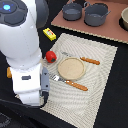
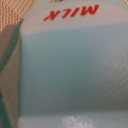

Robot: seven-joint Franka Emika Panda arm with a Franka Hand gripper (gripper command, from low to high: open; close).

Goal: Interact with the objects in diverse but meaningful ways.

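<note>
In the wrist view a pale blue-white carton (image 2: 70, 75) with red "MILK" lettering fills nearly the whole picture, very close to the camera. My gripper's fingers do not show clearly in either view, so I cannot tell whether it is open or shut. In the exterior view my white arm (image 1: 25, 65) reaches down at the left over the woven mat's near left corner and hides the carton. A red round tomato (image 1: 50, 56) lies on the mat just beside the arm. A small yellow box with red marks (image 1: 49, 33) lies on the dark table farther back. The orange bread-like slab is partly in view at the far left.
A tan plate (image 1: 71, 68) sits mid-mat (image 1: 100, 85), with an orange-handled knife (image 1: 90, 61) behind it and an orange-handled fork (image 1: 75, 85) in front. Two grey pots (image 1: 96, 14) stand on a brown board (image 1: 112, 30) at the back.
</note>
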